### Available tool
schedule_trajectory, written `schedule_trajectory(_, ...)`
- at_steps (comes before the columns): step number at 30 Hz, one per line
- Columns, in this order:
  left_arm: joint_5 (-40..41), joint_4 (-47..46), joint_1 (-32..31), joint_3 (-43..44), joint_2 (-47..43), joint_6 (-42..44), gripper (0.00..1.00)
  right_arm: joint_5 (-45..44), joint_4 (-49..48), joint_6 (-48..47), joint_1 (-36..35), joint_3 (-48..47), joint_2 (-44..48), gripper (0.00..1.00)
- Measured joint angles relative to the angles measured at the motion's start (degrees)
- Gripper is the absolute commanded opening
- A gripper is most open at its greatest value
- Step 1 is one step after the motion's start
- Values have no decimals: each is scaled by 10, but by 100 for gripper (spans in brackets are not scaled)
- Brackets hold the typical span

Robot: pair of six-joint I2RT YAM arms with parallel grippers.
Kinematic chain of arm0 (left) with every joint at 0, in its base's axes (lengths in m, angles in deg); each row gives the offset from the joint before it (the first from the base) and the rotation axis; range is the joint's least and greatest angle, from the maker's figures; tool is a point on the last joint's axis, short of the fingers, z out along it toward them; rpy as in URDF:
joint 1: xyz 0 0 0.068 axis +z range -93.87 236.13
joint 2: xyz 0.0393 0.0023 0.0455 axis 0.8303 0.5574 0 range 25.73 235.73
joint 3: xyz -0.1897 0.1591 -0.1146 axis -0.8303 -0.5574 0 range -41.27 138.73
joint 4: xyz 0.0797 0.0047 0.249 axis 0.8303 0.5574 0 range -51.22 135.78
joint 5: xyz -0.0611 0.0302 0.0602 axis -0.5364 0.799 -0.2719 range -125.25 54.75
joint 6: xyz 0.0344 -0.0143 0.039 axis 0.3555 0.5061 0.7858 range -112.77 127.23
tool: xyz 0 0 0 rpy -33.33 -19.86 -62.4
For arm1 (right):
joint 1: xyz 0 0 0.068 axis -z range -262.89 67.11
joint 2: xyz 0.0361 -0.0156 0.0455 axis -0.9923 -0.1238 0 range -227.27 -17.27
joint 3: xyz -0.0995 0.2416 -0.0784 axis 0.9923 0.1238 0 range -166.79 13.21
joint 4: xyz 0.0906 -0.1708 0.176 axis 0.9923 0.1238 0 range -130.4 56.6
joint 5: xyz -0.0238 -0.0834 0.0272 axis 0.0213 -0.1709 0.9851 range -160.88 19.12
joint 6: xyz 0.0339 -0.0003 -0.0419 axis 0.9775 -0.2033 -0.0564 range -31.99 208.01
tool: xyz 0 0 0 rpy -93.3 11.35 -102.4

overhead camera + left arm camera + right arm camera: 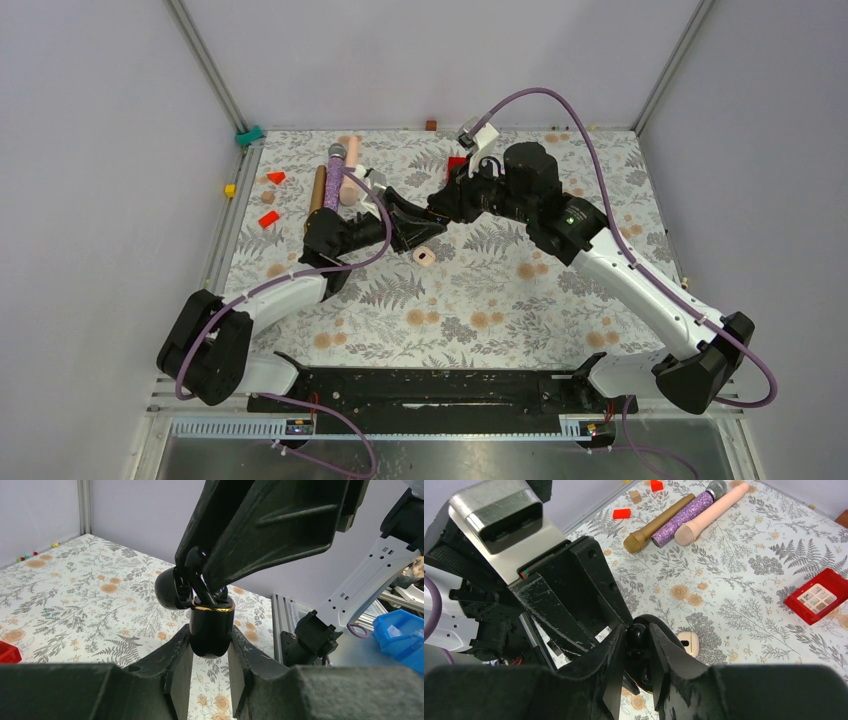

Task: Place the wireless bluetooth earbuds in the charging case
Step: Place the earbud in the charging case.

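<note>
The left end effector [211,639] was clamped on a glossy black case [211,630] with a gold rim. It held the case upright, seemingly clear of the bench [560,300], near the middle and slightly left. The lid [169,587] hung open to the left in the left wrist view.

The right end effector [636,632] came in from above, pinched shut on 1 black earbud [199,577]. The earbud sat right at the case's mouth, its long axis roughly in line with the upright case, so the coming move looked like a straight push down. Whether the earbud was already seated could not be told. It looked small, dark and shiny, mostly hidden by the fingers.

A whitish case [689,642] lay on the bench just near of them.
</note>
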Motion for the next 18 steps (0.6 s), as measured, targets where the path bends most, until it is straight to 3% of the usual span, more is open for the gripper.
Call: schedule_trajectory(18, -2, -10, 0, 0, -3, 1, 0, 14, 15, -2, 0, 1, 8, 43)
